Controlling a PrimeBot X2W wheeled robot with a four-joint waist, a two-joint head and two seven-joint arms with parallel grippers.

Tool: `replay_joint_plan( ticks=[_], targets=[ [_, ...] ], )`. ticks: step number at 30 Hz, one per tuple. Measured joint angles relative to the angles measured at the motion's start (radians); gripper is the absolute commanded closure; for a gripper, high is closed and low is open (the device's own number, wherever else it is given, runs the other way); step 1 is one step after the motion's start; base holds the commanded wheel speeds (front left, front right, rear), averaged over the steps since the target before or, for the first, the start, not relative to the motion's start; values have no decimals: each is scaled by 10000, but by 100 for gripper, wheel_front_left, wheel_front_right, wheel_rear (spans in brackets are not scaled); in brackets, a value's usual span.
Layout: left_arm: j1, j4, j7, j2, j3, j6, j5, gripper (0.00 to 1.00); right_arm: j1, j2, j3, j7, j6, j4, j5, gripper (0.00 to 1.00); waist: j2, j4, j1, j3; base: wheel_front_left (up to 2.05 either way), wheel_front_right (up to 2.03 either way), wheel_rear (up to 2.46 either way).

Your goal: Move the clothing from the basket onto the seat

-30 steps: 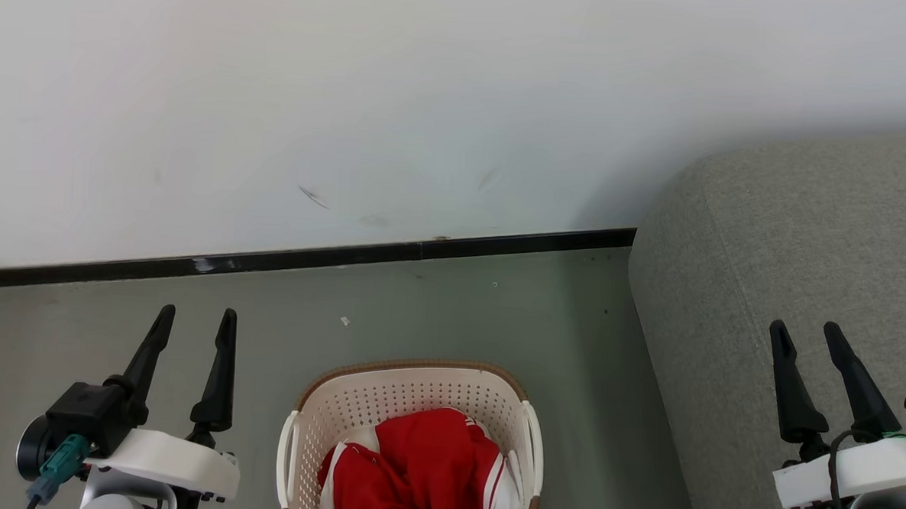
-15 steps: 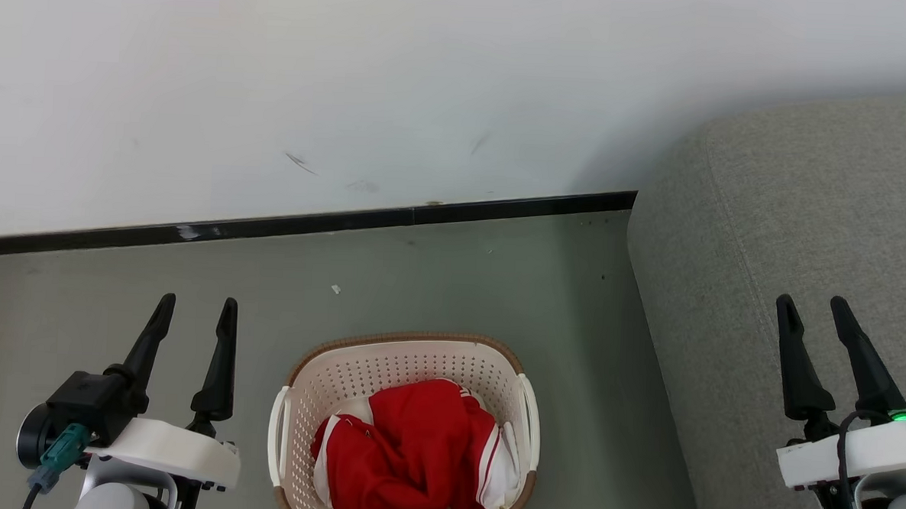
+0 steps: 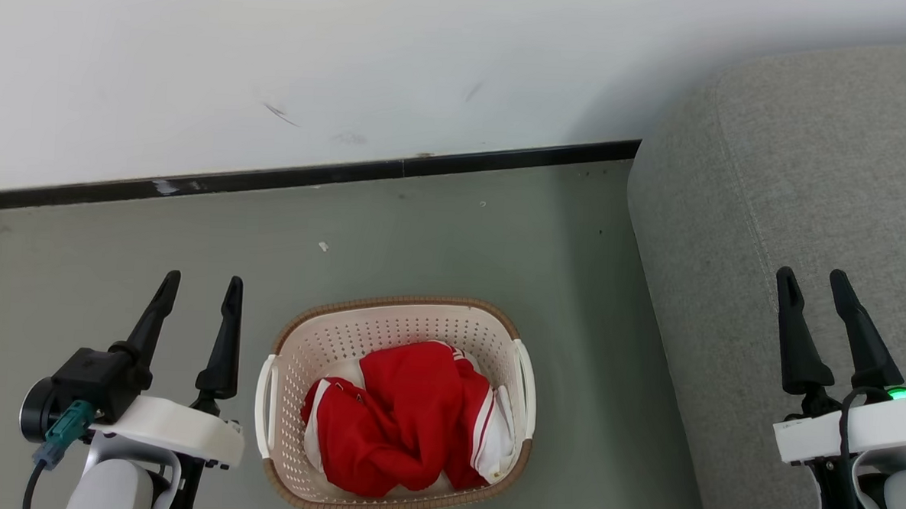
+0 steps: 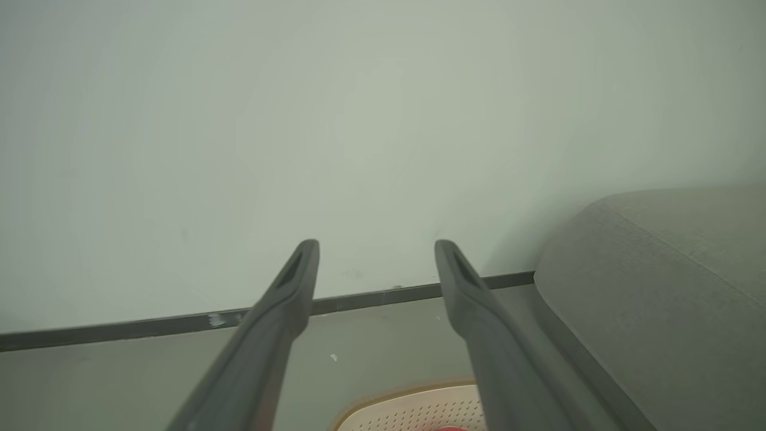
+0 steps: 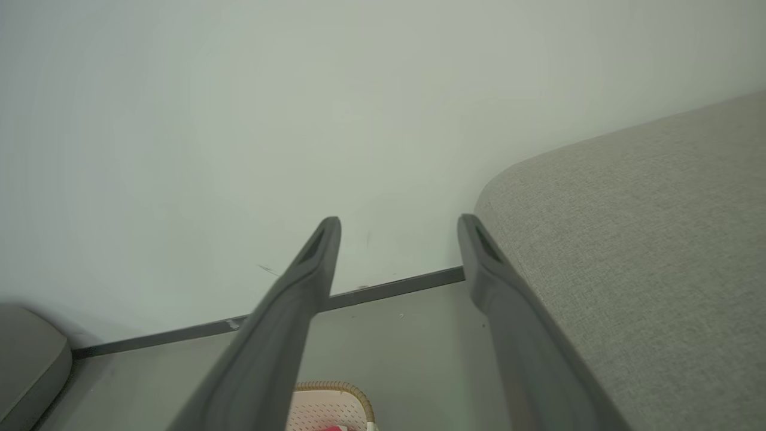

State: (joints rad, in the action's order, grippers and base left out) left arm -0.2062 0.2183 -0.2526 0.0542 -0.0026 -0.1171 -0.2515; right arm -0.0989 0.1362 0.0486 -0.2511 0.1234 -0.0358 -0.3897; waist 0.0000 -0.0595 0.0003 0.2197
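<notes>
Waiting on either side of the work, the two hands look ready to start rather than busy. The left hand (image 3: pixel 202 280) has its long dark fingers spread wide with nothing between them, and it hangs over the bare floor (image 3: pixel 454 239) just to the left of the basket (image 3: pixel 394 303). The right hand (image 3: pixel 811 275) is spread wide too and empty. In the head view it shows against the grey-green seat (image 3: pixel 809 148), well apart from the basket.

The clothing (image 3: pixel 404 421) lies wholly inside the basket. It is a crumpled red heap with white stripes and panels, bunched towards the near and right-hand part, and none of it hangs over the rim. No hand touches it, so by my reading the task has not yet begun.

The basket stands upright on the floor, between the left hand and the side of the seat and a little off from the wall (image 3: pixel 355 44) and its dark skirting strip (image 3: pixel 503 156). That spot probably keeps the carry short, since the seat rises just to the right of the basket. With its top open, the heap can be reached from above.

Both wrist views look along spread fingers towards the wall, with a bit of the basket rim low in each. The hands seem to be level and aimed past the basket, not down into it. The likely next move is for the left hand to move to the left rim of the basket. The left is nearer, and is better placed for the move.
</notes>
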Motion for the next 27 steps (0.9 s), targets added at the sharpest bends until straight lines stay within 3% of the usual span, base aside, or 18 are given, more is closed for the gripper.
replay_joint_plan(
  ticks=[27],
  targets=[
    [-1362, 828, 0, 96, -495, -13, 150, 0, -994, -190, -290, -12, 0, 303, -163, 0, 0, -409, -1, 2137, 0, 0, 0]
  ],
)
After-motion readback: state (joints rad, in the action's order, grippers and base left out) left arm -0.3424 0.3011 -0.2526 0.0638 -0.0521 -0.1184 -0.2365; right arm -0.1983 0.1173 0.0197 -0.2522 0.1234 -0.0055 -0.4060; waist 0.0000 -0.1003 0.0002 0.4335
